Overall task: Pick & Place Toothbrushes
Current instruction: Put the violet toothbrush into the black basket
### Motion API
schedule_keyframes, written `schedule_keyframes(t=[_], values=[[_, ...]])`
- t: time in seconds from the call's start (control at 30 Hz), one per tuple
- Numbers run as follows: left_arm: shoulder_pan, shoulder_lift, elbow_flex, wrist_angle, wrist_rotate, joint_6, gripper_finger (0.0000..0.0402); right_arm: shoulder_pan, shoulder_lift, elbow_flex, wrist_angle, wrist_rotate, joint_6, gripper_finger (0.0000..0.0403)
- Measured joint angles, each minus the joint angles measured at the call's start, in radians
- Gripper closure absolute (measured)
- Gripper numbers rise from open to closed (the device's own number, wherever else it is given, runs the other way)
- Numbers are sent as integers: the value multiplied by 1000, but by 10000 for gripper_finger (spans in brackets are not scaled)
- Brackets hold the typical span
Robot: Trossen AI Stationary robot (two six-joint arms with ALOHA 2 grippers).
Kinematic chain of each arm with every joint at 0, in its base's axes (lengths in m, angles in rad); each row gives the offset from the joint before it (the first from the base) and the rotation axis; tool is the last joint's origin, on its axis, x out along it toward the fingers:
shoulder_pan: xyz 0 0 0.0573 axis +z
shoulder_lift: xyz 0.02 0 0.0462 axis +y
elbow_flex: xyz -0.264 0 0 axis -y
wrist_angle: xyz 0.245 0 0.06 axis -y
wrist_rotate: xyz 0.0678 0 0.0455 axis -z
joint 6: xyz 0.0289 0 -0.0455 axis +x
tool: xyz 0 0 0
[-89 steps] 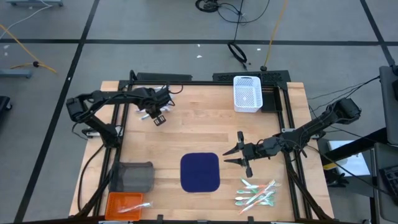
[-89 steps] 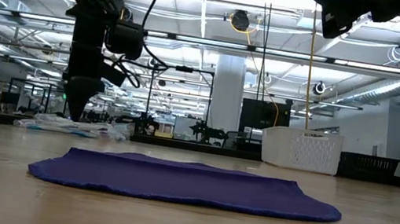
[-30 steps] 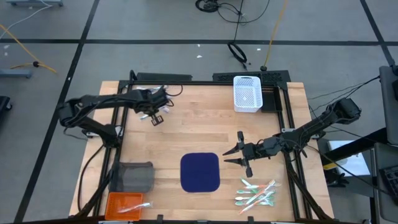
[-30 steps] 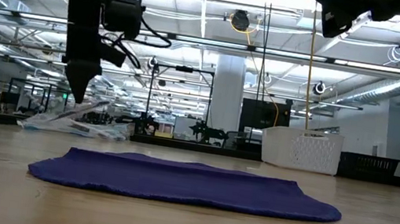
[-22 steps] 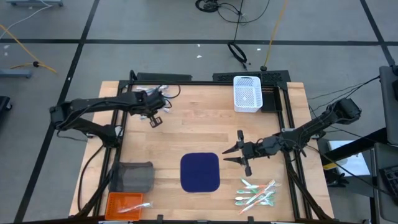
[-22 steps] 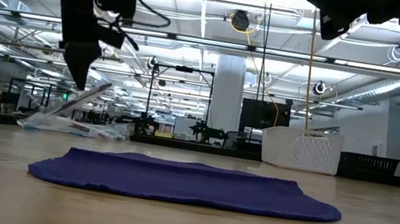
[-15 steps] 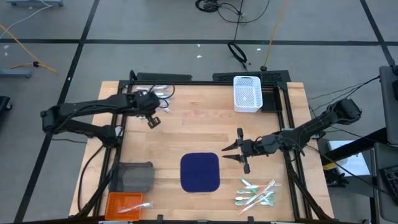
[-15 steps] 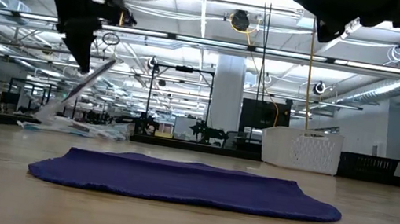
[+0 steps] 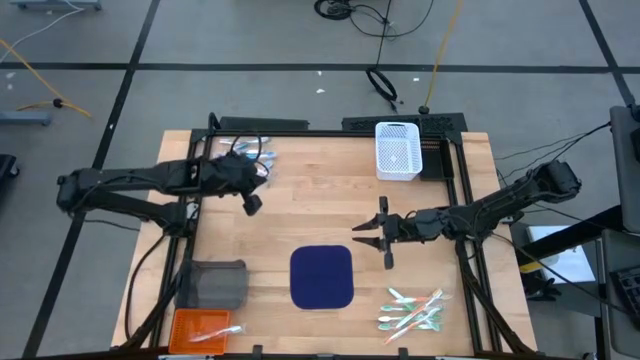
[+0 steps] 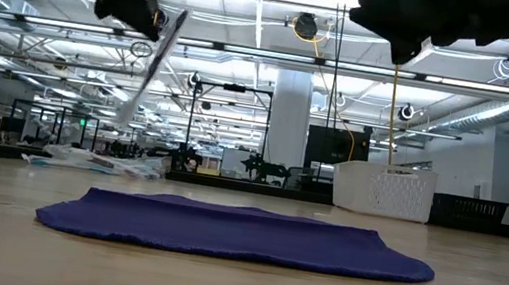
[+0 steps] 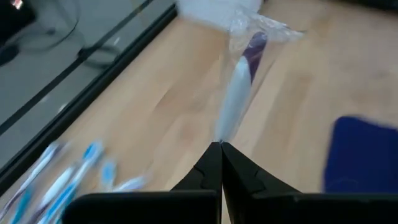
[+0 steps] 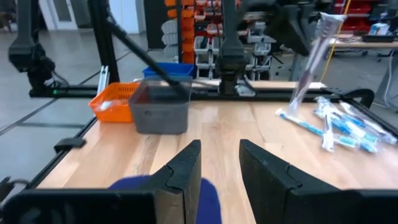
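Fingers of the left gripper [image 11: 220,147] clamp one end of a wrapped toothbrush [image 11: 239,93], upper left of the high view, its long axis running away toward the white basket. Right gripper [image 9: 372,240], fingers apart, hovers nearer the navy mat.

- No readable text, labels, brands or numbers in any view.
- Toothbrush wrapper [image 11: 239,87]: no legible print.
- White basket [image 9: 397,150], orange bin [image 9: 203,327], grey bin [image 9: 213,284]: no markings.
- Room signs behind the table in the low view: too small to read.
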Motion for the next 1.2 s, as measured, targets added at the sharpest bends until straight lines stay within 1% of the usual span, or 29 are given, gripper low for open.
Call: schedule_keyframes(t=[0.23,0.43,0.7,0.87,1.2], values=[[-106,48,0,196,2,5,401,-23,2,0,43,0,-9,298],[-174,125,1,350,2,38,401,-37,3,0,65,0,-11,298],[-225,245,1,565,1,69,401,-41,4,0,65,0,-12,298],[-250,314,1,683,2,78,401,-41,4,0,70,0,-39,298],[-296,446,1,919,2,114,401,-56,4,0,86,0,-43,298]])
